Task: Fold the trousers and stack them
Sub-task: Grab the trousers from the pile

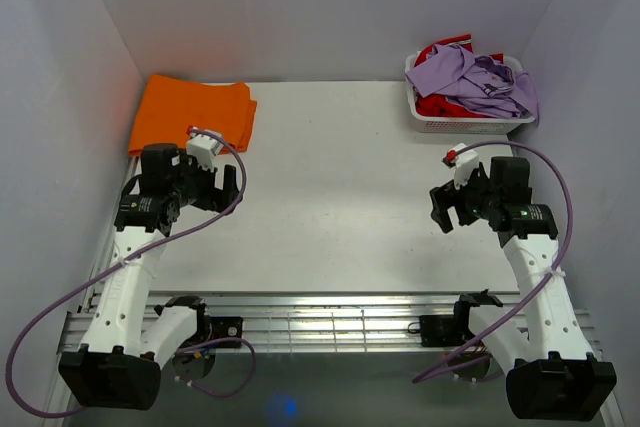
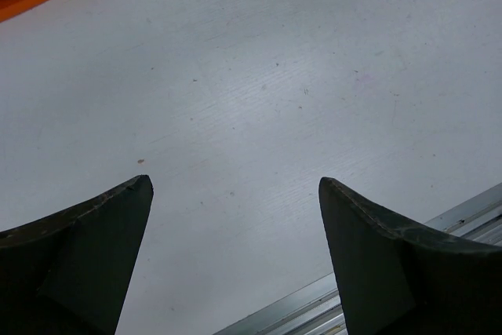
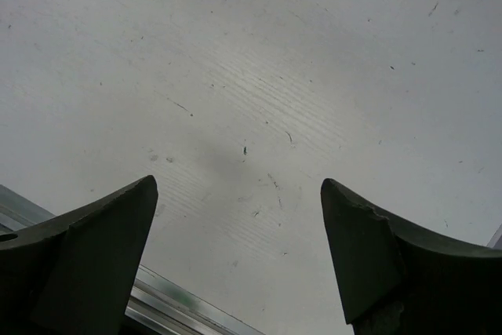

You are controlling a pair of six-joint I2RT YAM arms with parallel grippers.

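Top external view: left gripper (image 1: 215,192) and right gripper (image 1: 455,205) hover with jaws apart, holding nothing.
Each hangs above the desk (image 1: 340,177), one at the left of the frame, one at the right. A folded orange garment (image 1: 190,112) lies at upper left, just beyond the left gripper. The trousers (image 1: 480,82) lie crumpled in a white basket (image 1: 465,125) at upper right, on top of a red garment (image 1: 440,107), well apart from both grippers.
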